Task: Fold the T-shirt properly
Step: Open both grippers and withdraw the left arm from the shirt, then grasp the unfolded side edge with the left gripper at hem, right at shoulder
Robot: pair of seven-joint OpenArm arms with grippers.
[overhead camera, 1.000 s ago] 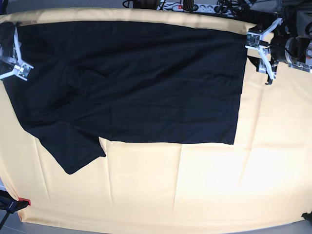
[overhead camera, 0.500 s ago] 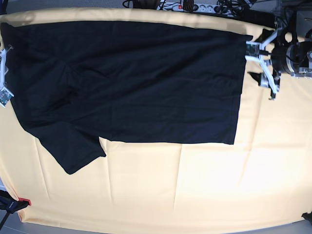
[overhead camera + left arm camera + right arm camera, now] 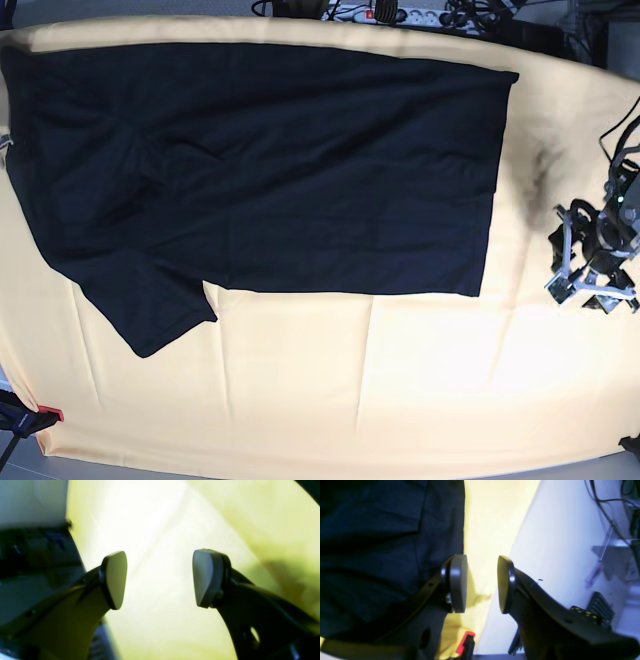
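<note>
Your T-shirt [image 3: 260, 170] lies flat across the upper left and centre of the base view, on the yellow tablecloth [image 3: 400, 380] covering the counter, one sleeve pointing toward the lower left. Your left gripper [image 3: 585, 270] sits at the right edge of that view, just off the shirt's hem, jaws apart over bare cloth. Your right gripper [image 3: 481, 583] has its jaws apart and empty too, beside the shirt's edge at the cloth's border.
</note>
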